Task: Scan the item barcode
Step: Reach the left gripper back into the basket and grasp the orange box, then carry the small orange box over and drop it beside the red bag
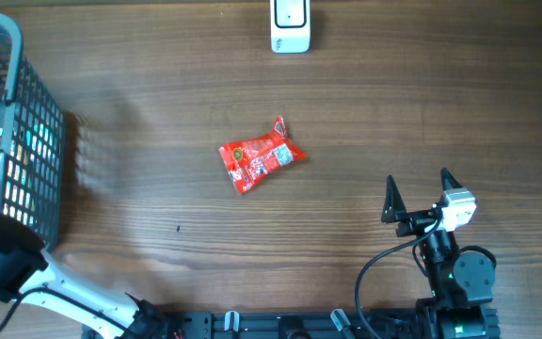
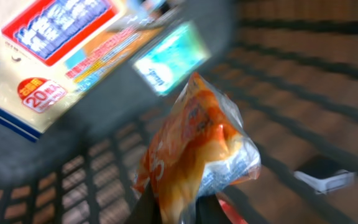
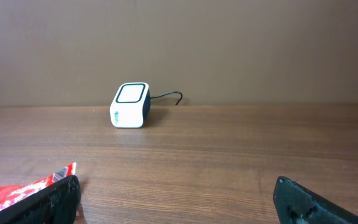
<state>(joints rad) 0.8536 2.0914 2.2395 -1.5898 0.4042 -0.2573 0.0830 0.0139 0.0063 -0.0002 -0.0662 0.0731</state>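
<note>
Against the brown, wood-grained worktop (image 1: 158,217), the snack packet (image 1: 260,156) shows red with white and green print, the barcode scanner (image 1: 290,25) white with dark sides, the basket (image 1: 36,160) a dark grey grid mesh, the foil packet (image 2: 197,149) orange and silver, the box (image 2: 61,43) cream with red-and-blue labels.

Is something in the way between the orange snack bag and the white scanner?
Yes. The orange snack bag, pinched by the left gripper, sits inside the basket, so the basket's mesh wall stands between it and the scanner.
</note>
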